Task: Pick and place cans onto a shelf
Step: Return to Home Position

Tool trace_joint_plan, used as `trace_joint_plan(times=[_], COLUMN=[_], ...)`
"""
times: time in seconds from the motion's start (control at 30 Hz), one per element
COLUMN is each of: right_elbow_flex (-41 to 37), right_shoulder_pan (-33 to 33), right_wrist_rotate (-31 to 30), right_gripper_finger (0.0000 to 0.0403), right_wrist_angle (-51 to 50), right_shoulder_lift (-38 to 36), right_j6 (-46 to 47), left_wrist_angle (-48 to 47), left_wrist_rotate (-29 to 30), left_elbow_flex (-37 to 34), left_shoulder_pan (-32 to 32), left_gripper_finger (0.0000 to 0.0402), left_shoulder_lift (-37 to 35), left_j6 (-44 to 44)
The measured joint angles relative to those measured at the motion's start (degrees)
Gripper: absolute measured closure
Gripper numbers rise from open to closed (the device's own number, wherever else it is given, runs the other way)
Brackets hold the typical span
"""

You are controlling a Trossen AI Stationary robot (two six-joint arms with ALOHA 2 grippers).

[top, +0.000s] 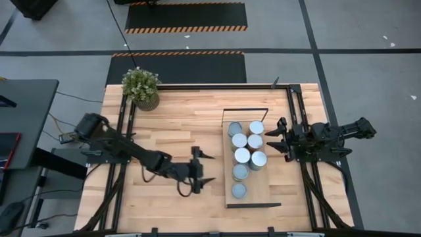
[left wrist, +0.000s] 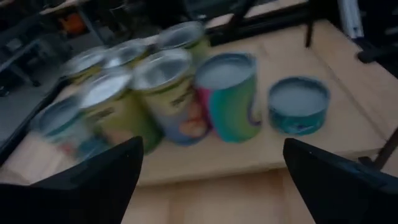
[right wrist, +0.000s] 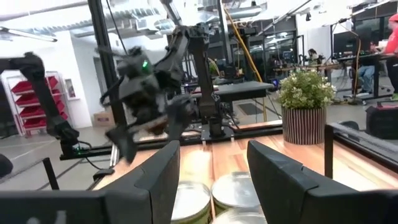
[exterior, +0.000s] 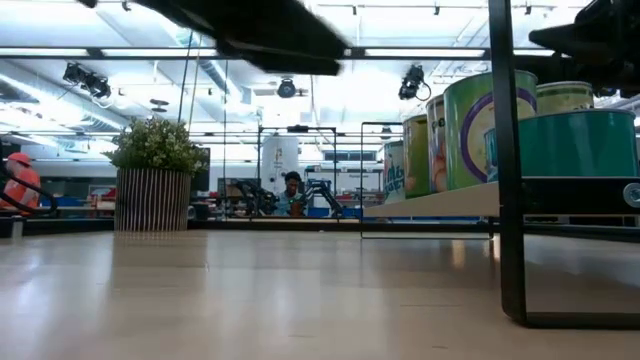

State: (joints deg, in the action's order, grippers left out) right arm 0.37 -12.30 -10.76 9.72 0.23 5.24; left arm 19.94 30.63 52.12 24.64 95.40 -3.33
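Note:
Several cans [top: 243,155] with silver round tops stand upright in two rows on the light-wood shelf [top: 260,192], at the table's right of middle. They also show in the left wrist view [left wrist: 227,93], the low view [exterior: 475,120] and the right wrist view [right wrist: 233,190]. My left gripper [top: 212,168] is open and empty, just left of the shelf, pointing at the cans. My right gripper [top: 273,139] is half open and empty, just right of the shelf, above the cans' far rows.
A potted green plant [top: 140,87] stands at the table's far left corner. The shelf's thin black frame [top: 247,109] rises at its far and near ends. Bare tabletop [top: 177,128] lies between the plant and the shelf. People show in the room behind the table [exterior: 292,190].

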Motion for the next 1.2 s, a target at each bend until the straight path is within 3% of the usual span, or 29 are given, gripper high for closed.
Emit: trace_joint_plan(times=[0.23, 0.43, 0.67, 0.97, 1.2], right_elbow_flex=[-0.01, -0.01, -0.01, -0.01, -0.01], right_shoulder_pan=[0.05, 0.05, 0.05, 0.05, 0.05], right_wrist_rotate=[-0.29, -7.52, -8.09, -8.07, -8.07], right_gripper_finger=[0.0208, 0.0208, 0.0208, 0.0208, 0.0208], right_wrist_angle=[1.58, 1.32, 1.38, 1.38, 1.38], right_shoulder_lift=[0.03, 0.11, 0.11, 0.13, 0.11], right_j6=[-1.62, -2.07, -2.04, -2.04, -2.02], left_wrist_angle=[0.71, 2.44, 2.67, 1.05, 0.88], left_wrist_rotate=[3.72, 7.89, 11.67, 13.57, 15.49], left_elbow_flex=[-10.66, -20.46, -30.77, -38.04, -41.36], left_shoulder_pan=[-0.11, -0.11, -0.11, -0.11, -0.11], left_gripper_finger=[0.0008, 0.0008, 0.0008, 0.0008, 0.0008], left_shoulder_lift=[-14.24, -27.99, -45.23, -61.15, -68.79], left_j6=[3.73, 4.96, 6.98, 6.85, 0.04])
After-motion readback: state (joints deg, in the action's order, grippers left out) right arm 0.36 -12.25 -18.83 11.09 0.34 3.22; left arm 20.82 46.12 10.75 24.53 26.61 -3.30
